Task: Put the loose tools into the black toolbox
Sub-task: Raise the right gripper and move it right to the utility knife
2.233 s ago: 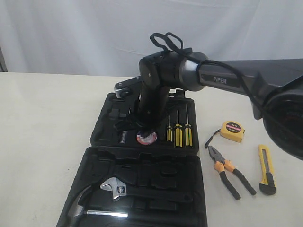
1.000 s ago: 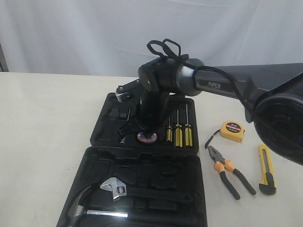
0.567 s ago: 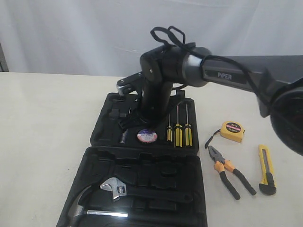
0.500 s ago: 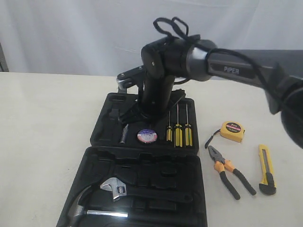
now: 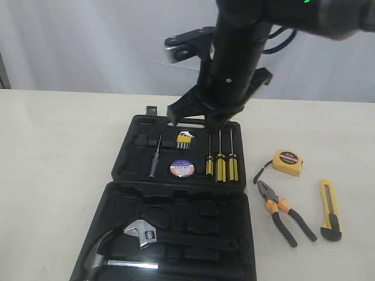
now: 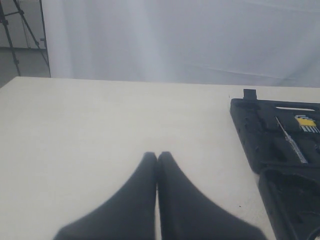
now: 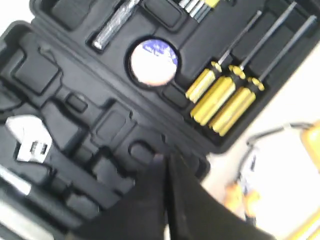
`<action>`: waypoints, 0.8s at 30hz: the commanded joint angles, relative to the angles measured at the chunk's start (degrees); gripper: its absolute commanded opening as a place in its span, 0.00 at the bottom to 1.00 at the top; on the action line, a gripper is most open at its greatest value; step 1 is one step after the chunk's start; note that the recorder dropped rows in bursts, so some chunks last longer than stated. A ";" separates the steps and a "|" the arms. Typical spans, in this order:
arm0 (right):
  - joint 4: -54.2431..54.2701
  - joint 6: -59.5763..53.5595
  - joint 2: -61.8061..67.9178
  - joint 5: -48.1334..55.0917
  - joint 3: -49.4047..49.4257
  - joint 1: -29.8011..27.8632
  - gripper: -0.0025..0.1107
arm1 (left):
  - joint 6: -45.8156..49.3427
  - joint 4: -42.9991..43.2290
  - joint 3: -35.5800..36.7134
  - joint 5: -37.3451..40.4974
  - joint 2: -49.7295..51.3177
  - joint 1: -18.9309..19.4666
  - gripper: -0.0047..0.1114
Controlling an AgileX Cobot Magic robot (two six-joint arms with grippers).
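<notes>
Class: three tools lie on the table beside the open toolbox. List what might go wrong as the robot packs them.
1. The strap of the tape measure lies by the nose of the pliers; lifting either may drag the other.
2. The right gripper is shut above the toolbox; descending unopened, it would likely shove a tool.
3. The utility knife lies flat, so a pinch could slip.

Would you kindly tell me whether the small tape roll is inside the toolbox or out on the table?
Inside: the tape roll sits in a recess of the open toolbox, beside the yellow-handled screwdrivers.
</notes>
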 commanded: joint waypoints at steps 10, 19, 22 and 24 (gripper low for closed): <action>-0.96 1.89 -26.58 -4.67 34.29 -21.50 0.02 | -0.07 -0.14 0.12 -0.03 -0.16 -0.12 0.04; -0.41 7.87 -25.28 -18.24 45.32 -29.28 0.02 | -0.07 -0.14 0.12 -0.03 -0.16 -0.12 0.04; -0.41 8.32 -21.58 -18.87 45.32 -29.28 0.02 | -0.07 -0.14 0.12 -0.03 -0.16 -0.12 0.04; -1.13 8.66 -19.19 -19.63 45.32 -29.28 0.03 | -0.07 -0.14 0.12 -0.03 -0.16 -0.12 0.04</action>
